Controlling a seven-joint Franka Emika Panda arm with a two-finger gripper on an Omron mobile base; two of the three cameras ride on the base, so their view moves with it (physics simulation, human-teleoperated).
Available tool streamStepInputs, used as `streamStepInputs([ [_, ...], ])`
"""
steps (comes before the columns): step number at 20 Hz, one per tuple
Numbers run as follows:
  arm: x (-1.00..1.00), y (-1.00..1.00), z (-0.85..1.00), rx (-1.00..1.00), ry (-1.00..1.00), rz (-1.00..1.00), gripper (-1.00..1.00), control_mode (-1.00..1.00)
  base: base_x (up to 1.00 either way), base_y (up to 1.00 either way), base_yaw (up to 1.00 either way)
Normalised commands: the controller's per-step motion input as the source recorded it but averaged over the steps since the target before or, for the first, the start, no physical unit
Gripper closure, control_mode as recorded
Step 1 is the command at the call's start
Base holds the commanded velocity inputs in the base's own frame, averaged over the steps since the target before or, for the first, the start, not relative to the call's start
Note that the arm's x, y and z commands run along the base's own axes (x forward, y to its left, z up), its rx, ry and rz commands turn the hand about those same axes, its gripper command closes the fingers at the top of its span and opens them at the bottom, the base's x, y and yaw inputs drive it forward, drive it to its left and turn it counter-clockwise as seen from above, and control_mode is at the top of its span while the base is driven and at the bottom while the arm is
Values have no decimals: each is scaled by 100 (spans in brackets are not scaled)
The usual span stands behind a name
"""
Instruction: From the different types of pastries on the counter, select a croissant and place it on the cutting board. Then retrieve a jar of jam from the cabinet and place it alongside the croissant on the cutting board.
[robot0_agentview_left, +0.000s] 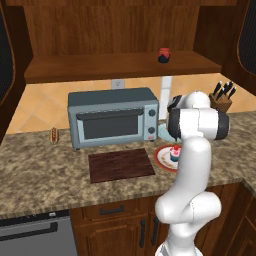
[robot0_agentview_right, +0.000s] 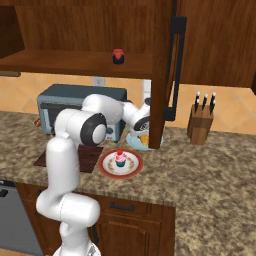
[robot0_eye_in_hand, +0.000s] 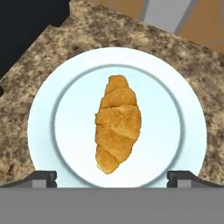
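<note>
Hot-dog bun (robot0_agentview_left: 54, 135) lies left of the toaster oven (robot0_agentview_left: 113, 117); cutting board (robot0_agentview_left: 121, 164) sits bare before it. Croissant (robot0_eye_in_hand: 117, 123) rests on a pale plate (robot0_eye_in_hand: 46, 127). Gripper (robot0_eye_in_hand: 112, 177) hangs above, fingertips (robot0_eye_in_hand: 43, 176) spread wide, holding nothing. Jam jar (robot0_agentview_left: 164, 55) stands on the cabinet shelf (robot0_agentview_left: 75, 67)

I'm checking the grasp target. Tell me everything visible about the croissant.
The croissant is golden-brown with ridged, layered segments, tapering at both ends. It lies flat in the middle of a pale round plate on the granite counter. Nothing else touches it; the open gripper hangs above it, fingertips wide apart.
</note>
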Motion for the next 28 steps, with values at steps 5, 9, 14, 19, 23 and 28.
streamStepInputs([
  [5, 14, 1, -18, 0, 6, 0, -100, -100, 0, 0, 0],
  [9, 25, 2, -12, 0, 5, 0, -100, -100, 0, 0, 0],
  [14, 31, 2, -18, 0, 4, 0, -100, -100, 0, 0, 0],
  [19, 25, 0, -26, 0, 3, 0, -100, -100, 0, 0, 0],
  [23, 18, 0, -32, 0, 0, 0, -100, -100, 0, 0, 0],
  [28, 15, 0, -30, 0, 0, 0, 100, -100, 0, 0, 0],
])
